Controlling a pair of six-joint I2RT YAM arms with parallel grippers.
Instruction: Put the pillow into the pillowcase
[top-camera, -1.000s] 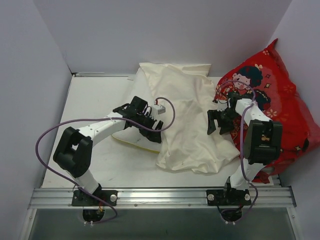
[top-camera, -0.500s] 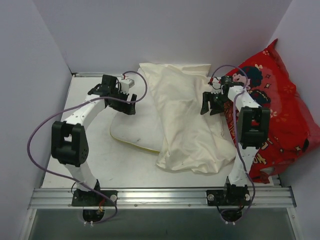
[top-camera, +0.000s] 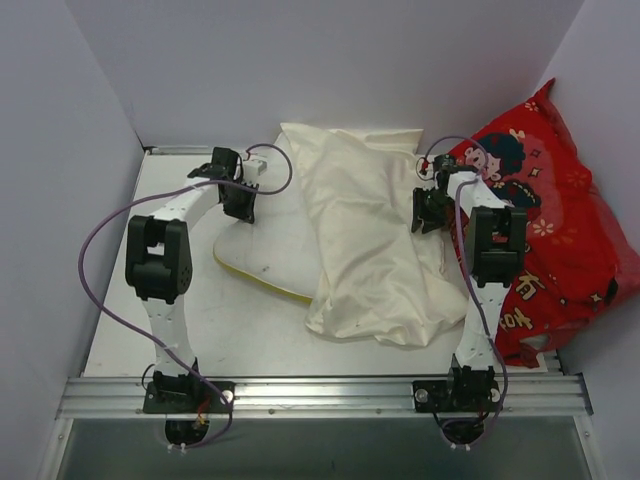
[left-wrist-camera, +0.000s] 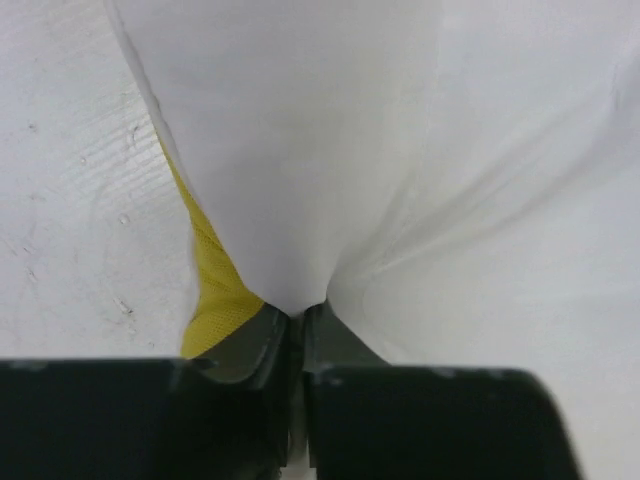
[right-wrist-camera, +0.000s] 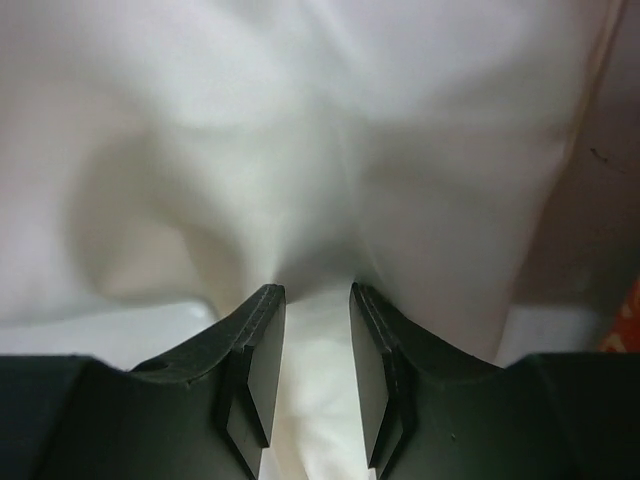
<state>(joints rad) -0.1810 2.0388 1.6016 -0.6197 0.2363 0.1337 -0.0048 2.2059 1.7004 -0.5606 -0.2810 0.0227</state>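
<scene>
One wrinkled cream pillowcase (top-camera: 375, 240) overlaps the yellow-seamed pillow (top-camera: 262, 252); we pinch pillow with left gripper (left-wrist-camera: 297, 315), right gripper (right-wrist-camera: 317, 300) partly open over pillowcase.

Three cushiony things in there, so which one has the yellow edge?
The flat white pillow at the left, half under the cream pillowcase. The left claw pinches it right beside its yellow seam; the red cushion has none.

No writing can be read for certain. The red cushion (top-camera: 565, 240), lying just to the right of the right pincer (top-camera: 426, 212), bears a few gold printed characters (top-camera: 512, 320) toward its near end, too small to make out.
</scene>
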